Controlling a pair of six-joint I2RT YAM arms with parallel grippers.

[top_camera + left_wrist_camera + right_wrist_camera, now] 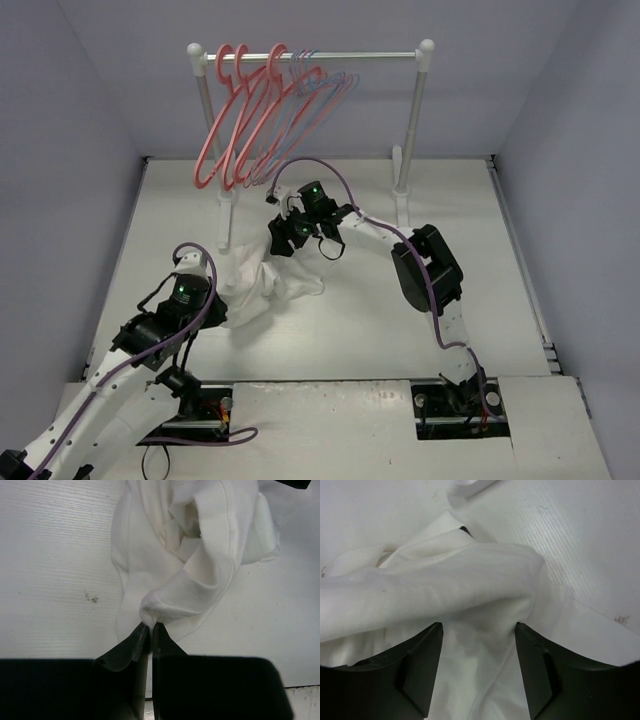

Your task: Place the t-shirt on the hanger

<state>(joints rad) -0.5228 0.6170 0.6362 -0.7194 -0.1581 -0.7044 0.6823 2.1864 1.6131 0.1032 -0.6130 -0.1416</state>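
Note:
The white t-shirt [262,288] lies crumpled on the table left of centre. My left gripper [222,303] reaches it from the near left. In the left wrist view this gripper [151,625] is shut on a bunched fold of the t-shirt [200,555]. My right gripper [285,238] hovers over the shirt's far edge, pointing down. Its jaws [477,626] stand open, with loose t-shirt cloth [445,575] lying under and between them, unpinched. Several thin light-blue hangers hang on the rail at the back, right of the pink ones.
A white clothes rack [412,110] stands at the back, its rail carrying several thick pink hangers [240,115]. One rack post [226,215] stands just behind the shirt. Grey walls enclose the table on three sides.

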